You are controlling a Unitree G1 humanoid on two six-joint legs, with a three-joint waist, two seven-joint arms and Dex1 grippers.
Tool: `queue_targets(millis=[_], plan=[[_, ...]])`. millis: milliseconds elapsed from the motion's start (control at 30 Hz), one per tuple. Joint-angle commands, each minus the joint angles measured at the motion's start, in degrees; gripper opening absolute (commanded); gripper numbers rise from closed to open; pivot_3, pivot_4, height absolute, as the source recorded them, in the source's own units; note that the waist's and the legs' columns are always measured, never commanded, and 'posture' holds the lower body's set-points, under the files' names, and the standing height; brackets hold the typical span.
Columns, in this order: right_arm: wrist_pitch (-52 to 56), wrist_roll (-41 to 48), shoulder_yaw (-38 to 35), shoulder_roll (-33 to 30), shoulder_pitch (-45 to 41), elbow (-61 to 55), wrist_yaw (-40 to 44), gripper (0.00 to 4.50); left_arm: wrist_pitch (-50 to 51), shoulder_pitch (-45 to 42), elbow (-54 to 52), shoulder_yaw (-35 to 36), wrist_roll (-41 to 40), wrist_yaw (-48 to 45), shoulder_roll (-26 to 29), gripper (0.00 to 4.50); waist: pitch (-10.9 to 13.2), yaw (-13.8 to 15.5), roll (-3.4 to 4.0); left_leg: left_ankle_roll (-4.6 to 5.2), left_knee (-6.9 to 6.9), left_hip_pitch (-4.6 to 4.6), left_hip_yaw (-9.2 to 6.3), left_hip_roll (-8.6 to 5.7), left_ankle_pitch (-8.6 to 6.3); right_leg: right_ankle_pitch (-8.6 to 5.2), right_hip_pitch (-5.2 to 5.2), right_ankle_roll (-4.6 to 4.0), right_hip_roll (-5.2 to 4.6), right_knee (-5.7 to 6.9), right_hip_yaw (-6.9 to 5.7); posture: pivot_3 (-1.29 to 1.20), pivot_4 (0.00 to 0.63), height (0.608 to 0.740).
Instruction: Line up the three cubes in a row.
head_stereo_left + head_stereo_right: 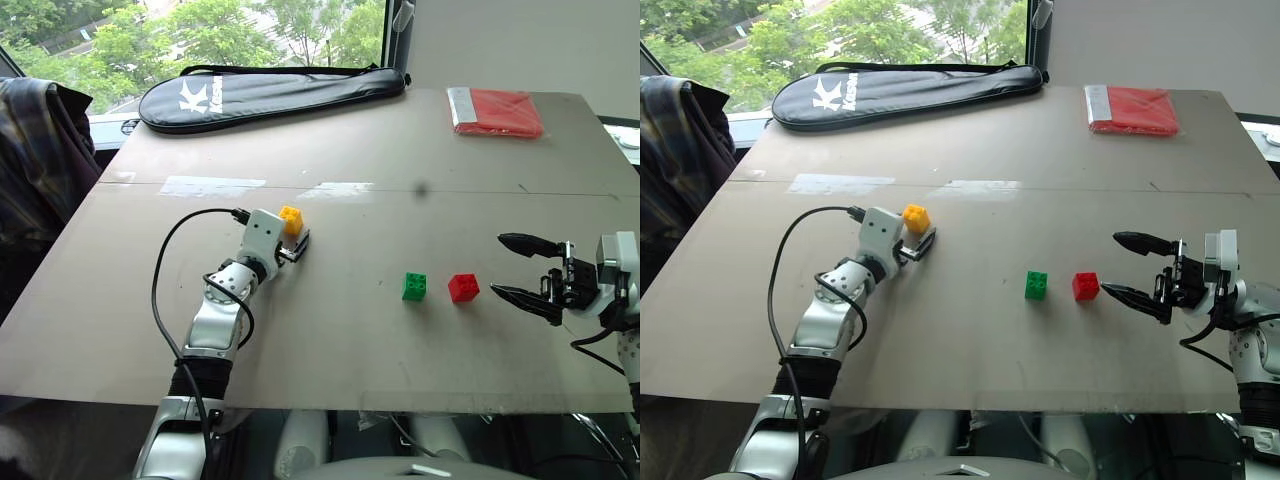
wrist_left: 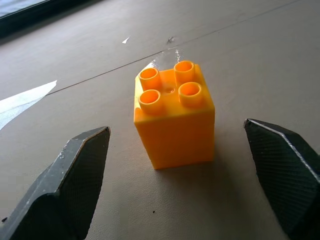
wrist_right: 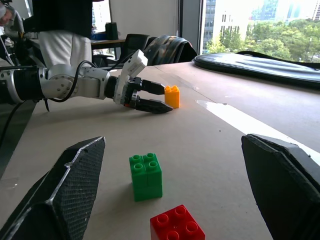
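Jaws of left gripper (image 3: 159,96) straddle one yellow cube (image 2: 174,115), untouched

Green cube (image 1: 414,286) beside red cube (image 1: 463,287); yellow cube (image 1: 291,220) apart, upright.

Black racket bag (image 1: 270,95) upper left on the surface (image 1: 400,150), red folded packet (image 1: 497,111) upper right, plaid cloth (image 1: 35,150) far left, tape strips (image 1: 212,186) mid-left.
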Motion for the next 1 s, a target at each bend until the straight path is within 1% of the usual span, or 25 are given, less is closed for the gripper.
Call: queue_targets(millis=[33, 100, 133, 167, 333, 467, 533, 600, 700, 800, 900, 1000], plan=[[-0.56, 0.64, -1.49, -0.47, -0.26, -1.83, -0.15, 4.5, 1.08, -0.08, 0.49, -0.31, 0.28, 1.08, -0.86, 2.79, 0.0, -0.04, 0.0, 0.0, 0.0, 0.0, 0.0, 0.0, 0.0, 0.0, 0.0, 0.0, 0.0, 0.0, 0.0, 0.0, 0.15, 0.708], [-0.66, 0.57, -1.48, -0.45, -0.38, -1.7, -0.17, 4.5, 1.44, -0.3, 0.75, 0.12, 0.19, 1.75, -1.07, 1.9, -0.01, -0.04, 0.02, 0.0, 0.0, 0.01, -0.01, 0.0, 0.0, 0.0, 0.0, 0.0, 0.0, 0.01, 0.0, 0.0, 0.15, 0.708], [-0.69, 0.58, -1.47, -0.42, -0.46, -1.67, -0.2, 4.5, 1.45, -0.43, 0.9, 0.31, 0.01, 1.78, -1.08, 1.34, -0.01, -0.04, 0.02, 0.0, 0.0, 0.01, -0.02, 0.0, 0.0, 0.0, 0.0, 0.0, 0.0, 0.03, -0.01, 0.0, 0.15, 0.708], [-0.73, 0.56, -1.46, -0.36, -0.51, -1.65, -0.26, 4.5, 1.48, -0.49, 0.93, 0.46, -0.23, 1.75, -1.1, 1.23, -0.01, -0.06, 0.02, 0.0, 0.0, 0.02, -0.03, 0.0, 0.0, 0.0, 0.01, 0.0, 0.0, 0.03, -0.02, 0.0, 0.15, 0.708], [-0.69, 0.47, -1.23, -0.12, -0.51, -2.4, -0.97, 4.5, -0.54, 0.59, -0.17, 0.09, -1.37, -2.31, 0.71, 1.24, -0.01, -0.1, 0.02, 0.0, 0.0, 0.04, -0.02, 0.0, 0.0, 0.0, 0.01, 0.0, 0.01, 0.04, -0.01, 0.0, 0.15, 0.708], [-0.6, 0.77, -1.79, -0.48, 0.48, -2.95, -1.26, 4.5, -6.49, 3.38, -1.84, -1.01, -6.9, -16.7, 4.92, 1.24, -0.01, -0.3, 0.02, -0.01, -0.01, 0.02, 0.03, 0.03, 0.0, -0.01, -0.02, -0.01, 0.01, 0.01, -0.01, 0.0, 0.15, 0.708], [-0.6, 0.77, -1.88, -0.5, 0.79, -3.05, -1.22, 4.5, -8.29, 3.73, -1.45, -1.48, -8.2, -20.51, 6.06, 1.24, -0.01, -0.22, 0.03, -0.01, -0.03, 0.01, 0.03, 0.05, 0.0, -0.04, -0.03, -0.05, 0.01, -0.01, -0.03, 0.0, 0.15, 0.708], [-1.17, 0.21, -1.63, -0.88, 1.79, -2.8, -0.12, 4.5, -8.99, 3.47, -0.66, -2.46, -11.8, -28.58, 7.08, 1.24, -0.01, -0.03, 0.02, -0.01, -0.03, -0.01, 0.02, 0.05, 0.0, -0.07, -0.03, -0.11, 0.0, -0.01, -0.04, 0.0, 0.15, 0.708], [-2.07, -0.25, -1.55, -0.82, 2.57, -1.93, 0.8, 4.5, -12.41, 0.67, 3.96, -5.29, -13.77, -40.4, 8.05, 1.24, -0.01, 0.05, 0.02, -0.01, -0.02, -0.02, 0.02, 0.02, 0.0, -0.14, -0.02, -0.23, -0.02, -0.01, -0.05, 0.0, 0.15, 0.708], [-2.67, -0.5, -1.53, -0.79, 2.81, -1.33, 1.38, 4.5, -15.58, -3.73, 10.49, -7.06, -13.75, -47.45, 7.69, 1.24, 0.0, -0.09, 0.01, 0.0, 0.02, 0.0, 0.06, 0.0, 0.0, -0.15, -0.02, -0.24, -0.01, 0.0, -0.01, 0.0, 0.15, 0.708], [-3.51, -0.51, -1.99, -0.75, 3.61, -0.77, 2.18, 4.5, -20.37, -9.35, 18.44, -9.5, -11.77, -53.34, 6.83, 1.24, 0.0, -0.1, 0.01, 0.0, 0.03, 0.0, 0.03, 0.0, 0.0, -0.14, -0.02, -0.24, 0.04, 0.01, -0.02, 0.0, 0.15, 0.708], [-4.52, -0.51, -2.56, -0.6, 4.86, -0.52, 2.66, 4.5, -24.43, -14.75, 25.58, -11.2, -9.68, -55.85, 5.2, 1.24, 0.01, -0.13, 0.0, 0.0, 0.02, -0.06, 0.01, 0.0, 0.0, -0.07, -0.03, -0.11, 0.06, -0.02, -0.02, 0.0, 0.15, 0.708]])
